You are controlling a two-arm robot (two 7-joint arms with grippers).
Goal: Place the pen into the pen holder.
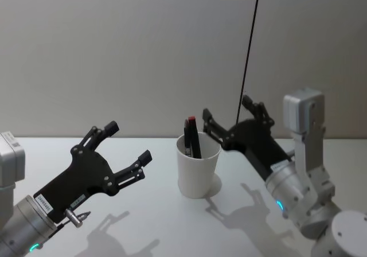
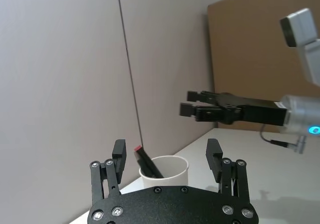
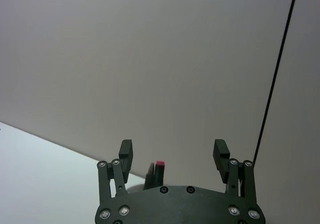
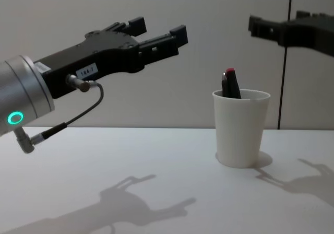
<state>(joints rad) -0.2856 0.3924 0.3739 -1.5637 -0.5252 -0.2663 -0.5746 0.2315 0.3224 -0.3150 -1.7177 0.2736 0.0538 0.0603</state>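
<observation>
White paper pen holder, black red-tipped pen inside, L pincer & R pincer wide open, empty

surface: white table | on it: pen holder, upright

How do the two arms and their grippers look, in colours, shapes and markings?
Both arms are silver-grey cylinders, each with a small glowing cyan ring light. The left gripper and the right gripper are flat black plates with visible screws and two black fingers ending in square pads. White labels sit on both. A thin grey cable loops along the left arm. A pale grey boxy block tops the right arm.
</observation>
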